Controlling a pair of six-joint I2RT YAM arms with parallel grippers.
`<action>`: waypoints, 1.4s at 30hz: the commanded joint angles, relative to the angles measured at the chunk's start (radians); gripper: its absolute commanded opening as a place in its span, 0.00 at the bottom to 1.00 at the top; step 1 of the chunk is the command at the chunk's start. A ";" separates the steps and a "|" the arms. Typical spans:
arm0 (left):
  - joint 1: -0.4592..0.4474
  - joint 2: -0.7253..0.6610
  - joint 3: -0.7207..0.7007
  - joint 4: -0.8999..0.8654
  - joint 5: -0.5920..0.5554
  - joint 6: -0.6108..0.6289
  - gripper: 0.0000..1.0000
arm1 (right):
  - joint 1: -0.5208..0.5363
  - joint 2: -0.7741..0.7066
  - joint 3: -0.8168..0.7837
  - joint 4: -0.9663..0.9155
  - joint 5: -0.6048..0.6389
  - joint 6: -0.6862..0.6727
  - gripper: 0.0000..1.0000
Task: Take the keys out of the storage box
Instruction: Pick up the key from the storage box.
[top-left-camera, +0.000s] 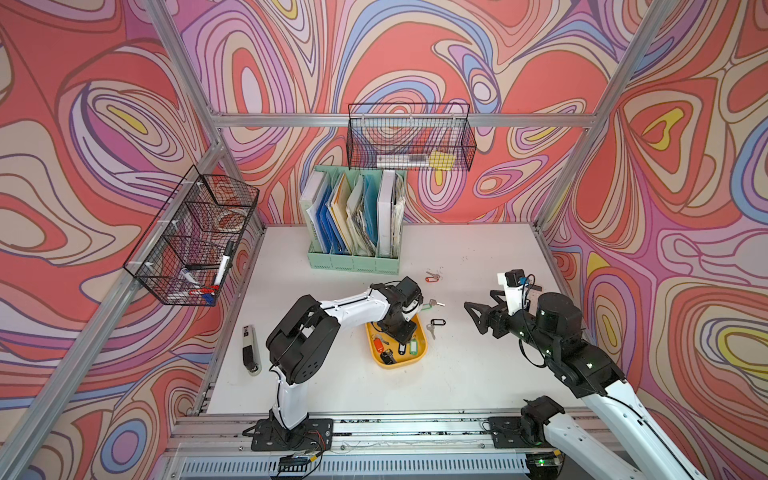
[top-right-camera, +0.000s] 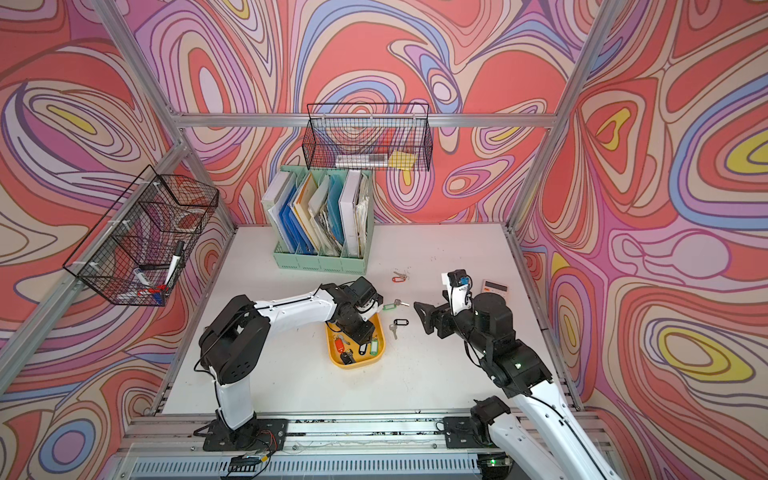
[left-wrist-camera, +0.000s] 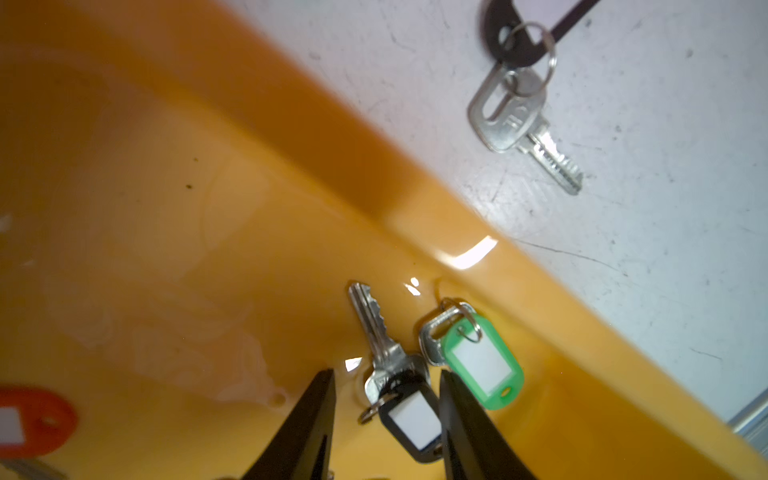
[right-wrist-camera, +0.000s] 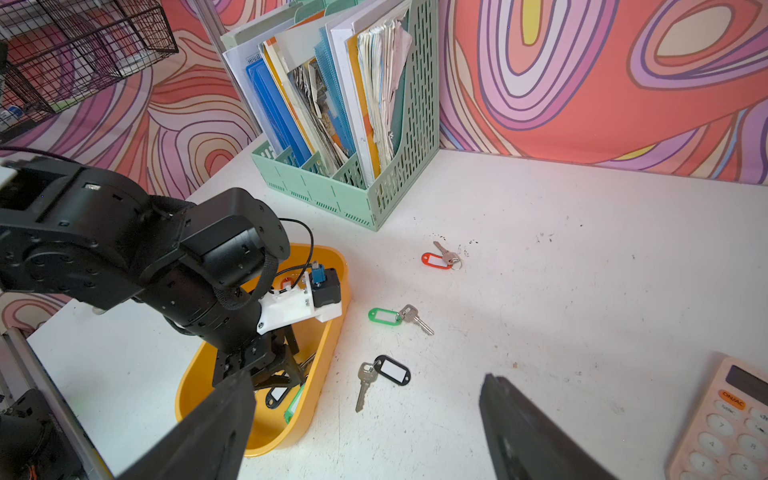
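The left arm (top-left-camera: 353, 307) reaches forward, its wrist bent so the left hand (left-wrist-camera: 386, 374) points down, fingers partly apart. The right arm (top-left-camera: 582, 361) is held up, the right hand (top-left-camera: 478, 300) level, fingers spread wide.

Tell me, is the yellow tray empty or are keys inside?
Not empty. In the left wrist view, a black-tagged key, a green-tagged key and a red tag lie inside the tray.

Bright, even light on your table (top-left-camera: 457, 374), shadows soft. Left wrist view: glare streaks the storage box (left-wrist-camera: 473, 251) rim, its floor blurred. Both top views bend at the edges.
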 joint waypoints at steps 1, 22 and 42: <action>0.005 0.006 -0.004 -0.026 0.004 0.019 0.44 | 0.000 0.001 0.002 -0.005 0.010 -0.008 0.89; 0.005 -0.003 -0.041 -0.031 -0.012 0.015 0.20 | 0.001 0.017 0.003 0.006 0.005 -0.009 0.89; 0.006 -0.145 -0.041 -0.025 -0.065 0.004 0.00 | 0.001 0.024 0.017 0.012 0.019 -0.011 0.89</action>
